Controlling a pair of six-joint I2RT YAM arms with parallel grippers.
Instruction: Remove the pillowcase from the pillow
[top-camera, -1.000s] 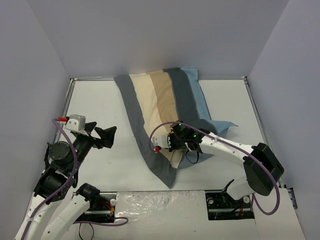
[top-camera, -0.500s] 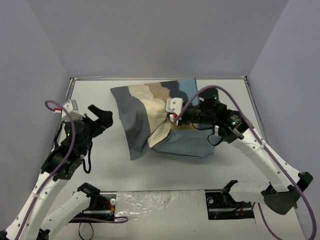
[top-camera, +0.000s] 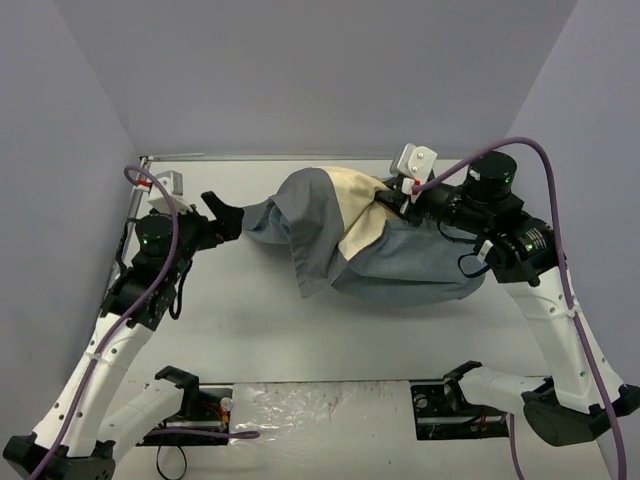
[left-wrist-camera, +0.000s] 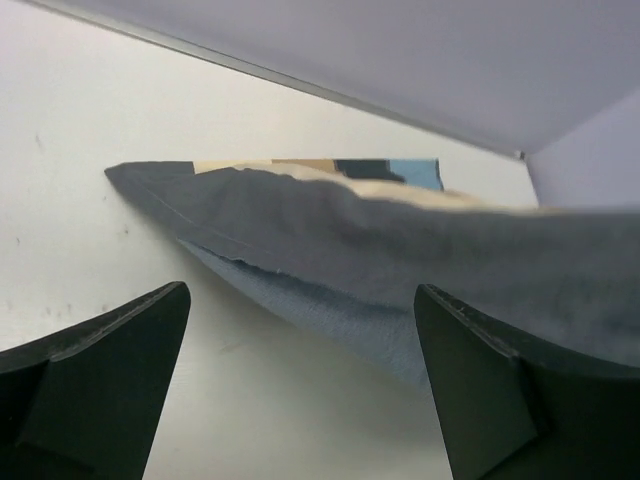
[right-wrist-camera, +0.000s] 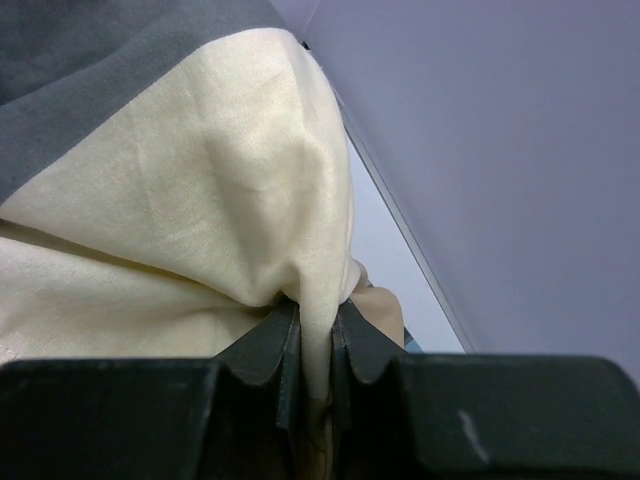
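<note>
Grey-blue cloth takes up the far half of the counter (top-camera: 250, 320). The case (top-camera: 410, 275) hangs in a long bunch from the raised right gripper, right of centre. From above I see its long axis running across the counter from left to right. The left tip lies a little closer to the far edge than the right end and points toward the far-left corner. A grey flap droops from the bunch toward the near edge. A cream stripe shows on top, beside the right gripper (top-camera: 390, 200).

The top view does not show me how that gripper stands, but its wrist camera does. There the two fingers are pressed together on a pinched fold of the cream stripe, with a grey stripe above it on the left.

The left gripper (top-camera: 228, 214) sits near the far-left corner, just beside the case's left tip. From above I cannot tell whether they touch. Its wrist camera shows the fingers wide apart and holding nothing. The grey tip hangs ahead of them, its underside showing above the counter. Only that view also shows a strip of cream, tan, slate and light-blue stripes behind the grey fold, toward the far edge.
</note>
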